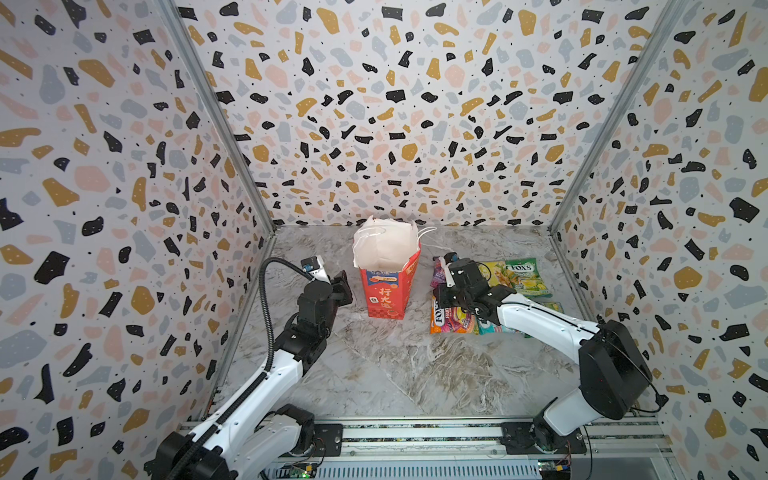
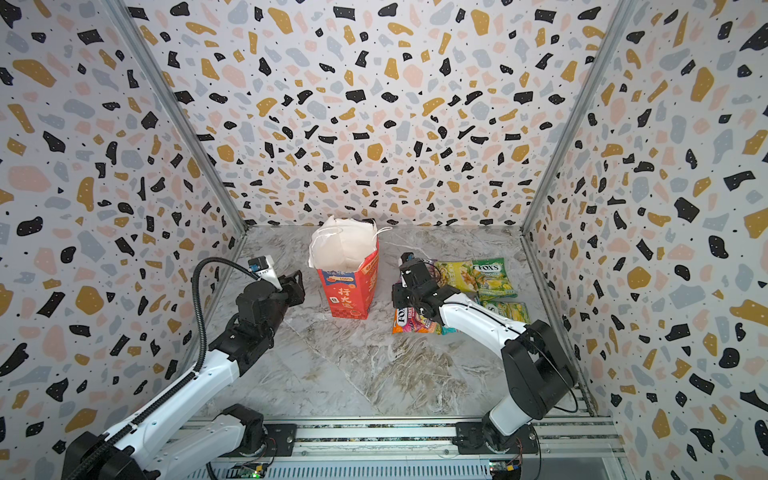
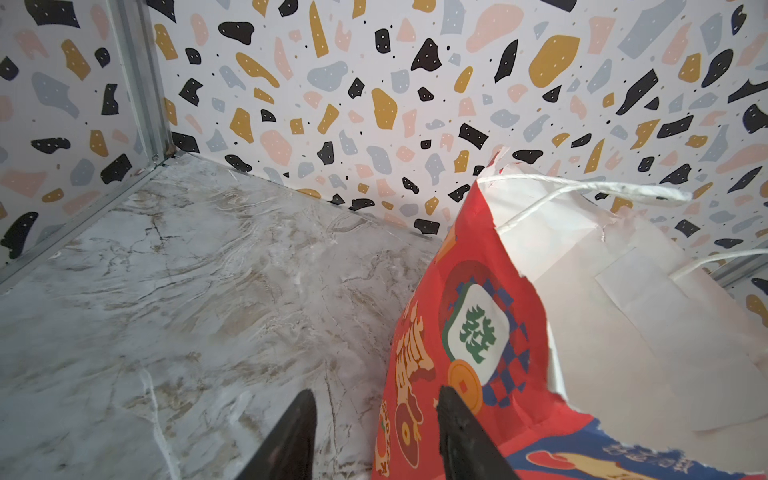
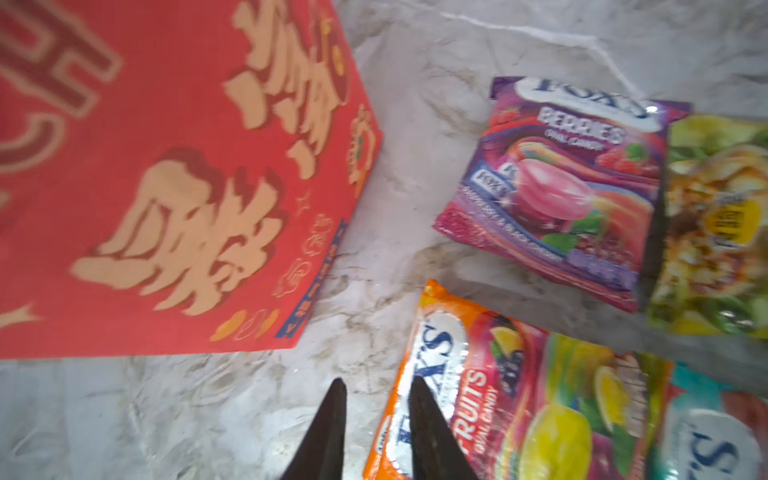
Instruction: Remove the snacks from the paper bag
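One paper bag (image 1: 388, 291) stands upright mid-table (image 1: 395, 374), mouth up, with two white cord handles (image 3: 582, 187) at the rim. The snacks (image 1: 525, 276) lie flat at the bag's 3 o'clock, apart from it.

I count six:
- purple packet (image 4: 557, 178)
- yellow packet (image 1: 490, 270)
- green packet (image 2: 494, 276)
- orange packet (image 4: 519, 395)
- teal packet (image 4: 715, 436)
- yellow-green packet (image 2: 513, 311), half under the right arm (image 1: 540, 320)

The bag floor is hidden, so I can't call it empty.

The packets look light, glossy, slippery and soft, so I'd pinch a sealed edge, not the slick face. The bag is thin paper with a ragged rim and looks tippy, so I'd hold a side wall up high.

The left gripper (image 3: 377, 390) is at the bag's 9 o'clock, jaws fairly wide and empty, one finger just beside the red wall. The right gripper (image 4: 378, 380) is over the orange packet's edge, jaws narrow, nothing between them.
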You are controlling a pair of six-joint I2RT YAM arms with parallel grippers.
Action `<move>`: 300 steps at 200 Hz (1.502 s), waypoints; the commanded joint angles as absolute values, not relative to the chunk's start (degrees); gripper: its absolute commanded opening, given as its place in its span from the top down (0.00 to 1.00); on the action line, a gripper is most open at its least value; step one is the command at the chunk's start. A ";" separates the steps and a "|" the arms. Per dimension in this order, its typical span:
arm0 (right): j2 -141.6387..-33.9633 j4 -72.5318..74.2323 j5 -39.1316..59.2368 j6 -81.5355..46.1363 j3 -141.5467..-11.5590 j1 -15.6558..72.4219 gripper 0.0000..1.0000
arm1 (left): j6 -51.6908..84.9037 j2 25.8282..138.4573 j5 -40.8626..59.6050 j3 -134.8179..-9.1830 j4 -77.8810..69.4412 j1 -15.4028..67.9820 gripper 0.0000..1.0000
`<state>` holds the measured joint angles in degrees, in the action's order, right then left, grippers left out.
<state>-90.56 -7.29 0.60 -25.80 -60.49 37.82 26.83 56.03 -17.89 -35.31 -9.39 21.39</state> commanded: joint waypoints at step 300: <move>-67.75 50.42 -38.17 -0.01 -18.36 21.47 0.09 | 6.16 74.47 -43.64 -12.49 -58.91 11.21 0.21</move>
